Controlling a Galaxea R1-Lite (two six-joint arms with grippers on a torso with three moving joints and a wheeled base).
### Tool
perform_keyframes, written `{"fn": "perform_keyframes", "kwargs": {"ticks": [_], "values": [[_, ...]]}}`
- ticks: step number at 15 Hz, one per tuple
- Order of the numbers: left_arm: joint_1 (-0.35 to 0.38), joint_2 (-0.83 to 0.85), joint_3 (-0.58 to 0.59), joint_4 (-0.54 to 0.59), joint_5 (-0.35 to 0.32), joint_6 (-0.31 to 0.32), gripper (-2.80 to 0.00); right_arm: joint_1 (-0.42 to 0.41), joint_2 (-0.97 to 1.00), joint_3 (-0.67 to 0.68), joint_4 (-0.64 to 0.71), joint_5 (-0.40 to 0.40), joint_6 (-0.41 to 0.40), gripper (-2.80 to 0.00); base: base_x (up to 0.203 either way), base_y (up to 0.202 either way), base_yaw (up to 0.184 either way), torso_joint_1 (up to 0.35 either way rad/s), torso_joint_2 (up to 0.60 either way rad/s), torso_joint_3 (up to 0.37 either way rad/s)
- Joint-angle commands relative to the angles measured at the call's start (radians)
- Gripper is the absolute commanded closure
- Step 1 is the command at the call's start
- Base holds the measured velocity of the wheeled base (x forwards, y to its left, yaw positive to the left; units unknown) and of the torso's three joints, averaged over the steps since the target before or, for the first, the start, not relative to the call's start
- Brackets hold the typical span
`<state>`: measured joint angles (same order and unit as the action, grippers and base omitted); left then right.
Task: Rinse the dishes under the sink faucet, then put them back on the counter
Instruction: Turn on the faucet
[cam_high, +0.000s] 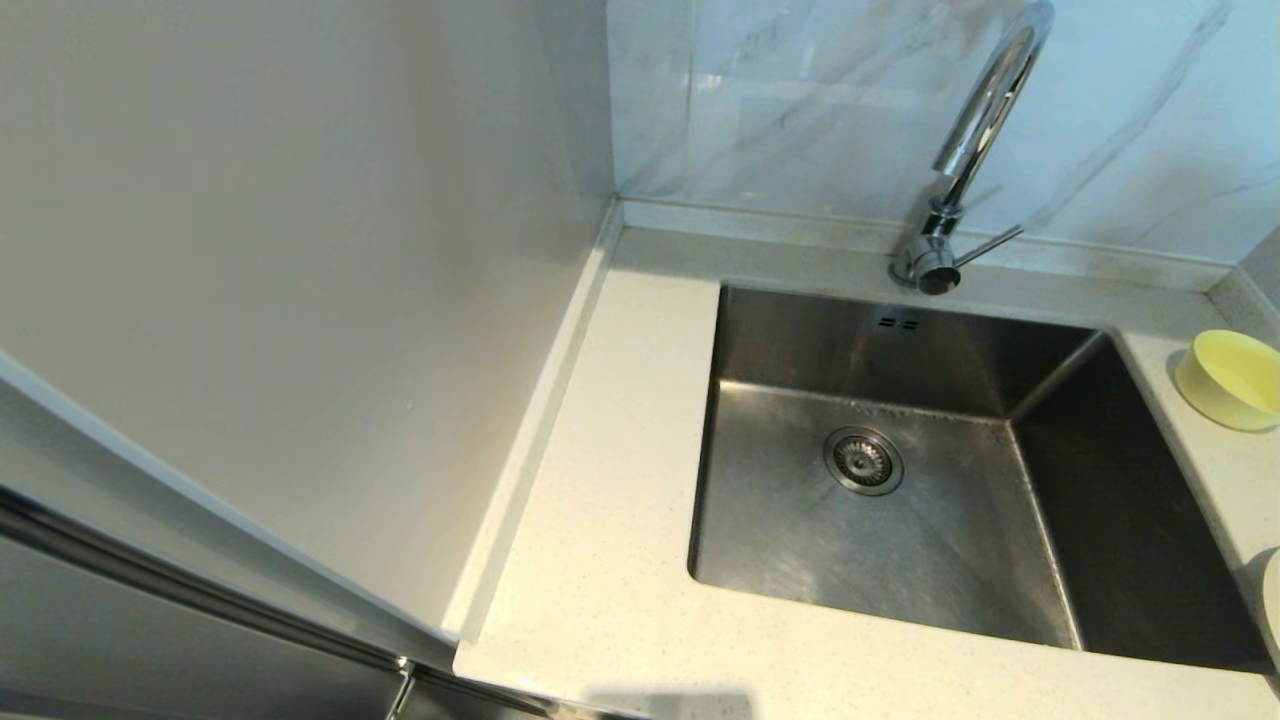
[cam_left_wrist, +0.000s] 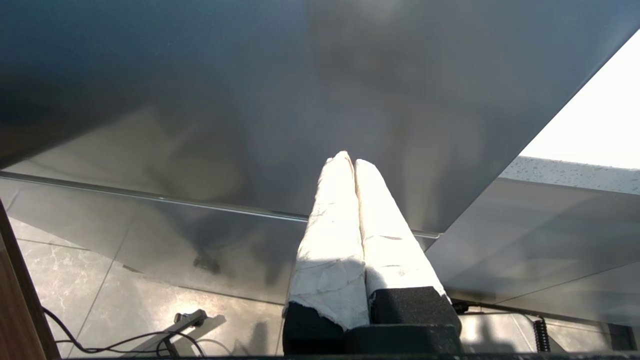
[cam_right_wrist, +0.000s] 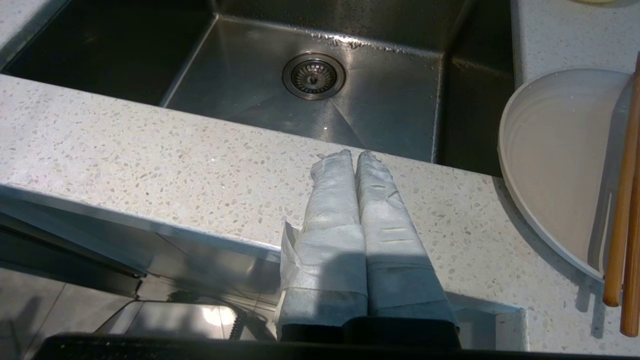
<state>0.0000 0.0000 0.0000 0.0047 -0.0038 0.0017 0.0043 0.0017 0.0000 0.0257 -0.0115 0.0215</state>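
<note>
A pale yellow bowl (cam_high: 1229, 378) stands on the cream speckled counter (cam_high: 620, 420) to the right of the sink. The white plate (cam_right_wrist: 557, 160) lies on the counter at the sink's front right, with the brown chopsticks (cam_right_wrist: 621, 200) resting across it; only its edge (cam_high: 1272, 610) shows in the head view. The chrome faucet (cam_high: 975, 150) rises behind the basin, and no water shows. My right gripper (cam_right_wrist: 354, 154) is shut and empty, above the counter's front strip. My left gripper (cam_left_wrist: 349, 161) is shut and empty, above counter height in front of the grey cabinet fronts. Neither arm shows in the head view.
The grey steel basin (cam_high: 960, 560) holds only its round drain (cam_high: 863, 460). A white wall panel (cam_high: 300, 300) rises along the counter's left. Marbled tiles back the faucet. Cables (cam_left_wrist: 115, 342) lie on the floor below the left gripper.
</note>
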Motion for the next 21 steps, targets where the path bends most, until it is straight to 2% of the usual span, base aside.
{"fn": "perform_keyframes", "kwargs": {"ticks": [1,13,15,17,18,21], "values": [[0.0,0.0,0.0,0.0,0.0,0.0,0.0,0.0,0.0,0.008,0.0,-0.001,0.0,0.0,0.0,0.0,0.0,0.0,0.0,0.0],[0.0,0.0,0.0,0.0,-0.001,0.0,0.0,0.0,0.0,-0.008,-0.008,-0.001,0.014,0.0,0.0,0.0,0.0,0.0,0.0,0.0],[0.0,0.0,0.0,0.0,-0.001,0.0,0.0,0.0,0.029,-0.136,0.034,0.018,0.025,0.0,0.0,0.0,0.0,0.0,0.0,0.0],[0.0,0.0,0.0,0.0,0.0,0.0,0.0,0.001,0.162,-0.284,0.1,0.04,0.069,0.0,0.0,0.0,0.0,0.0,0.0,0.0],[0.0,0.0,0.0,0.0,-0.001,0.0,0.0,0.001,0.237,-0.352,0.115,0.058,0.11,0.0,0.0,0.0,0.0,0.0,0.0,0.0],[0.0,0.0,0.0,0.0,-0.001,0.0,0.0,0.002,0.493,-0.569,0.136,0.132,0.311,0.0,0.0,0.0,0.0,0.0,0.0,0.0]]}}
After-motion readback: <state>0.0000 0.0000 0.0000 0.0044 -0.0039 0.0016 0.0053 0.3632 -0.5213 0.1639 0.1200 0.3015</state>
